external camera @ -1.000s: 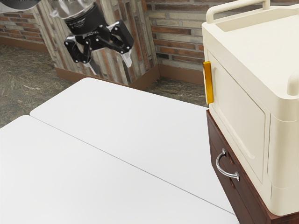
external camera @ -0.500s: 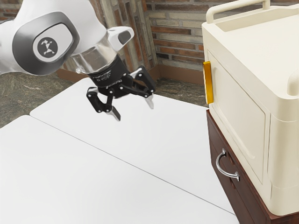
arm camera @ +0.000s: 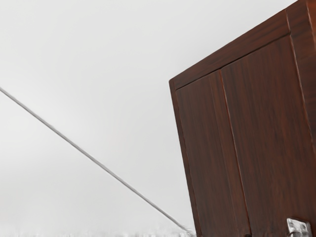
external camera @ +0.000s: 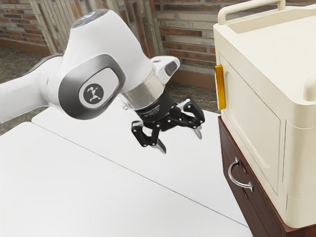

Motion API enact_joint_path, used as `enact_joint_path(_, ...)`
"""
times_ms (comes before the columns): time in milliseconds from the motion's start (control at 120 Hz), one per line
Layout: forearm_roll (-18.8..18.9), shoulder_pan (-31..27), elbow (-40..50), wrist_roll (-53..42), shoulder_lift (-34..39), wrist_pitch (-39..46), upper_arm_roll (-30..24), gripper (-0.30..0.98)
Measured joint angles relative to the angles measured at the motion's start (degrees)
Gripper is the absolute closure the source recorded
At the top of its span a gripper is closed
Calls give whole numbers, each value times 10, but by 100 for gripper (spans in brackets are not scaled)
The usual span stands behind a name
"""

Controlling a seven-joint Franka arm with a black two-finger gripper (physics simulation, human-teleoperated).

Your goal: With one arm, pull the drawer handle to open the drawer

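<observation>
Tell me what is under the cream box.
Under the cream box is a dark wooden cabinet with a curved metal handle. The box covers most of the cabinet's top, so that part can't be seen.

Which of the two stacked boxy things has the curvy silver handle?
The lower one: the dark brown cabinet, with the curved silver handle on its front. The cream box above it has an upright yellow strip instead.
</observation>
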State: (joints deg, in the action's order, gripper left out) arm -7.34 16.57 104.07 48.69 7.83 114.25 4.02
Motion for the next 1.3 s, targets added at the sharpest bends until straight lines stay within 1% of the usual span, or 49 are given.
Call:
enact_joint_path(308, -14, 35, 71, 20, 37, 47, 1, 3)
enact_joint_path(583, -16, 68, 78, 33, 22, 80, -1, 5)
enact_joint_path(958, -15, 77, 75, 44, 5, 98, -1, 19)
enact_joint_path(1300, -16, 86, 71, 49, -19, 120, -2, 26)
